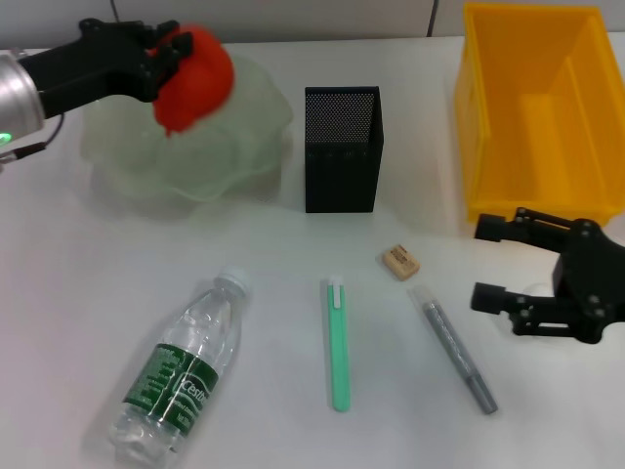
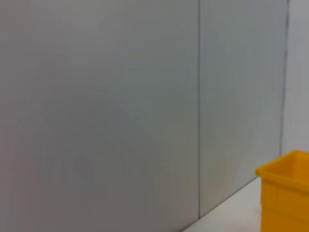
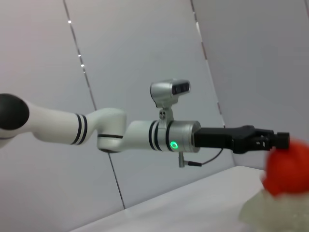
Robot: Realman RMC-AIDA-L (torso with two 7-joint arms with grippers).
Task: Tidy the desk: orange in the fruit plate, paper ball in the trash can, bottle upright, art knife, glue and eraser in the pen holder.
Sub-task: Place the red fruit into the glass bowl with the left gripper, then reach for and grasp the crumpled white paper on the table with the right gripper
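Nearest the camera, the bottle (image 1: 182, 376) lies on its side on the white counter (image 1: 59, 293), cap pointing away toward the fruit plate (image 1: 195, 147). Beside it, a green art knife (image 1: 338, 344) and a grey glue pen (image 1: 454, 348) lie flat, well apart from each other, with the eraser (image 1: 400, 261) between their far ends. Behind the eraser stands the pen holder (image 1: 341, 149), upright, and the trash can (image 1: 539, 107) sits at the far right.

The left hand (image 1: 166, 59) reaches over the fruit plate, clamped on the orange (image 1: 195, 76), which hangs just above the bowl's ruffled rim; whether the fruit touches the glass is hard to tell. From the right wrist view the orange (image 3: 287, 166) sits at the fingertips above the plate (image 3: 275, 210).

The right hand (image 1: 498, 264) hovers high by the trash can's near wall, its 2 fingers spread wide and holding nothing.
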